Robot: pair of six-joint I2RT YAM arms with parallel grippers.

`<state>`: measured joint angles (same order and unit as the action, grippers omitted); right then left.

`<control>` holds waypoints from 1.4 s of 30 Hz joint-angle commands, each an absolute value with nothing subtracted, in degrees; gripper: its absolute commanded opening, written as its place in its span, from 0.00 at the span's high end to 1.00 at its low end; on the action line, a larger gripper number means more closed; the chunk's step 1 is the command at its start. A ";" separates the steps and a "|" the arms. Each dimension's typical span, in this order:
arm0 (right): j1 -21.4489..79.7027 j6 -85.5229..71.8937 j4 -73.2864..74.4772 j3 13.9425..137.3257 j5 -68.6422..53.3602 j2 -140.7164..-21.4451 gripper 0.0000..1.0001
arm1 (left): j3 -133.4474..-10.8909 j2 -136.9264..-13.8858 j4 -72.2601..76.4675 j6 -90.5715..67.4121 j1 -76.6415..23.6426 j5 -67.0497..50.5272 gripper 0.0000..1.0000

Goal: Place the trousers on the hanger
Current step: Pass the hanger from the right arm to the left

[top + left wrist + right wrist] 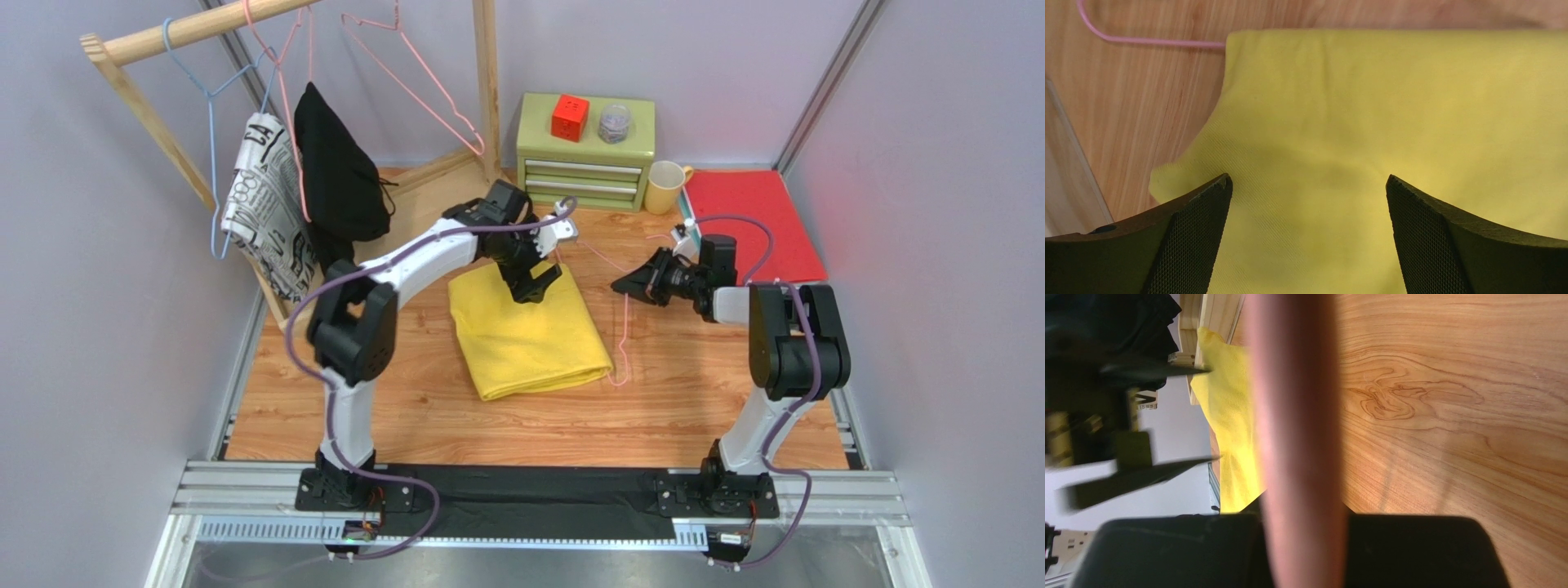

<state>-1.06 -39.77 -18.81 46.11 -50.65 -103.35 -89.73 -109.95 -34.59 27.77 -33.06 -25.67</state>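
The yellow trousers (530,337) lie folded on the wooden table. My left gripper (531,284) hovers open just over their far end. In the left wrist view its black fingers (1189,236) stand wide apart above the cloth of the trousers (1364,122), with nothing between them. The pink hanger (623,346) lies on the table along the trousers' right edge, and part of its wire (1149,41) runs under the cloth. My right gripper (633,286) is shut on the hanger wire (1296,416), which fills the right wrist view as a blurred pink bar; the trousers (1229,416) show behind it.
A wooden rack (184,34) at the back left holds more pink hangers (417,86), a light blue hanger (215,159), a black garment (337,172) and a patterned garment (264,202). A green drawer chest (586,153), a yellow mug (664,186) and a red mat (751,221) sit at the back right.
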 commanded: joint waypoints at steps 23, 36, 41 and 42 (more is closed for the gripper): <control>-0.27 -39.58 -4.95 59.84 -64.06 -81.32 1.00 | -74.28 -70.26 -25.00 14.50 -27.51 -38.58 0.01; 11.85 -2.20 38.92 77.60 -52.93 -70.49 1.00 | -82.09 -71.27 -26.63 65.63 -39.36 -30.86 0.32; 19.31 -0.26 44.64 80.42 -44.58 -67.07 1.00 | -78.59 -71.98 -24.18 75.14 -45.16 -24.62 0.33; 20.29 -0.26 45.00 80.94 -43.78 -66.71 1.00 | -77.79 -71.98 -22.86 75.41 -45.78 -23.22 0.33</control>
